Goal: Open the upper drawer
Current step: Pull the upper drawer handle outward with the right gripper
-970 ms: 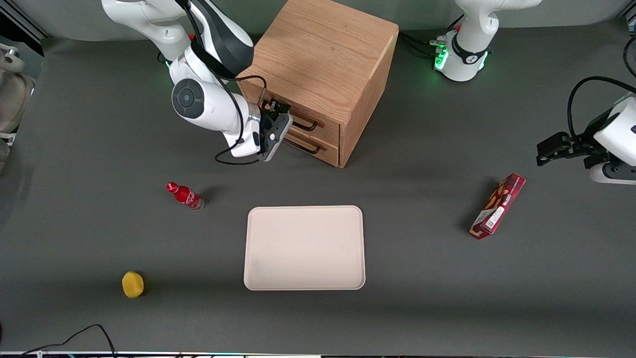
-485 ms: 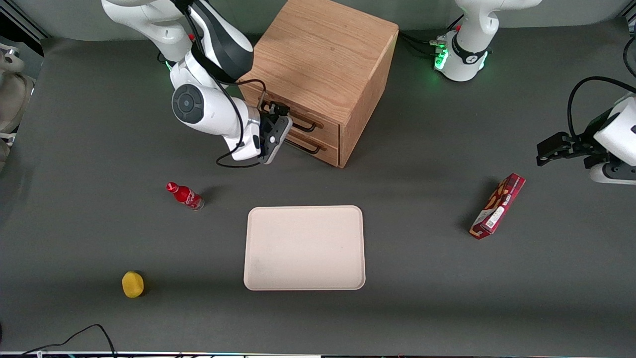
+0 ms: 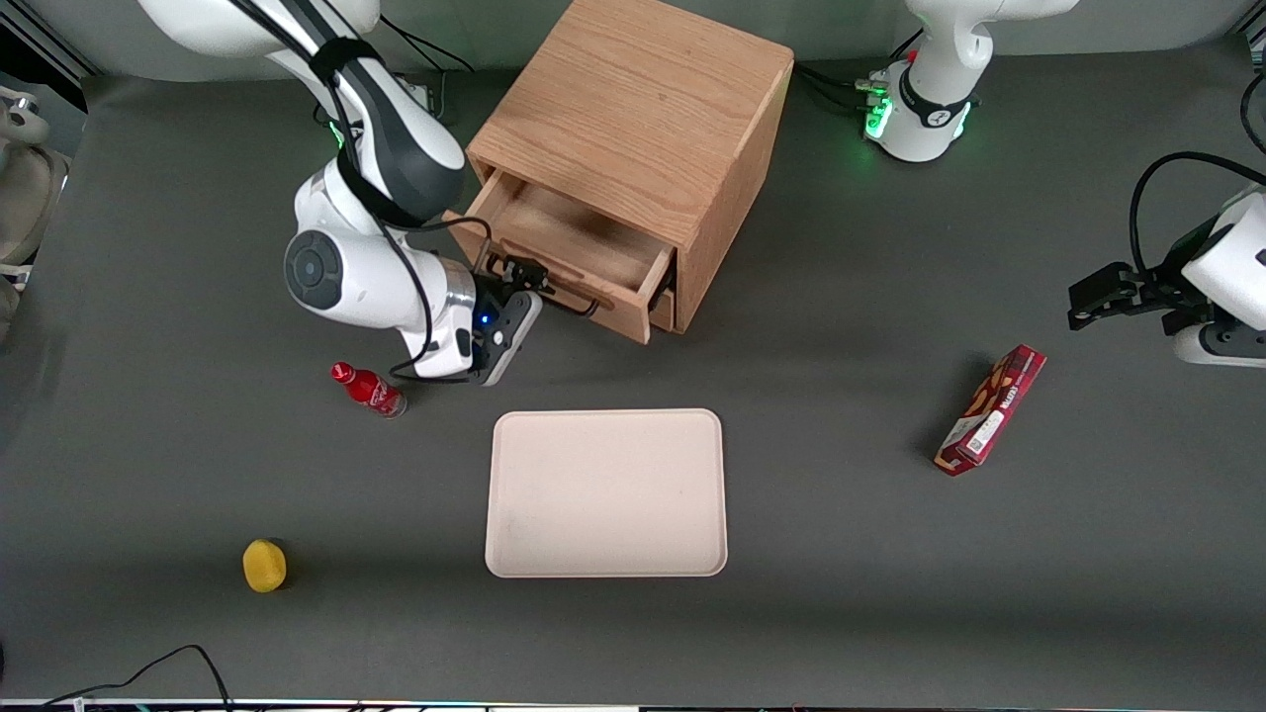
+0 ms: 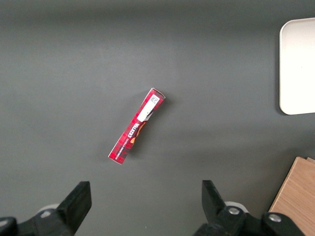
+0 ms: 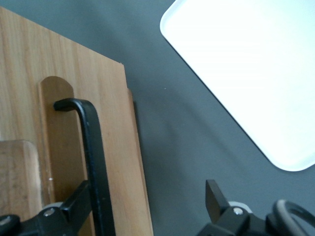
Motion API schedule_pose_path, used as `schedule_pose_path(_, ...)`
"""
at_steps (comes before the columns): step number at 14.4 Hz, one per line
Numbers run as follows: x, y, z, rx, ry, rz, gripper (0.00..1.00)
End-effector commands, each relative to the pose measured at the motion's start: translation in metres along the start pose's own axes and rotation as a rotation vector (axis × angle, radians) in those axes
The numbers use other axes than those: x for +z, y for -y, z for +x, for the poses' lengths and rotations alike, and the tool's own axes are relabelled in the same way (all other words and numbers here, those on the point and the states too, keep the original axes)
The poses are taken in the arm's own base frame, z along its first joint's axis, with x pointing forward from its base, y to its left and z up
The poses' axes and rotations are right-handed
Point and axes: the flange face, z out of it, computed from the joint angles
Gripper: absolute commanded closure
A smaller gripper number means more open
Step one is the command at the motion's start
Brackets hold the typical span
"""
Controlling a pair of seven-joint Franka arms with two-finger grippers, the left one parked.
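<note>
The upper drawer (image 3: 569,252) looks stiff and light, and the open tool (image 3: 524,280) sits around its black handle (image 5: 93,162), the best place to hold.

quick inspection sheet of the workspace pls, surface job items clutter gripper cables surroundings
surface: dark grey table, no spills seen
job's things: upper drawer pulled partly out of the wooden cabinet, inside looks empty; lower drawer mostly hidden under it
clutter: red bottle, yellow ball, beige tray, red box
grippers: gripper at the upper drawer's black handle, open, one finger beside the bar
cables: black cable at the table edge nearest the camera
surroundings: other robot arms at the right and back, chair-like object at the left
</note>
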Motion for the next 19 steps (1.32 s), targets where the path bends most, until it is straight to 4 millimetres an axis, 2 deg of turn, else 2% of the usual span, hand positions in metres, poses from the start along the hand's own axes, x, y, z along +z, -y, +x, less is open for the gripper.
schedule_pose_path(1,-0.017,-0.025,0.013,-0.009,0.013,0.006,0.00)
schedule_pose_path(8,-0.029,-0.071,0.024,-0.023,0.013,-0.028,0.00)
schedule_pose_path(13,-0.042,-0.111,0.028,-0.026,0.018,-0.062,0.00)
schedule_pose_path(15,-0.049,-0.134,0.024,-0.002,0.035,-0.057,0.00)
schedule_pose_path(17,-0.062,-0.142,0.026,-0.001,0.049,-0.046,0.00)
schedule_pose_path(19,-0.073,-0.136,0.029,0.000,0.068,-0.028,0.00)
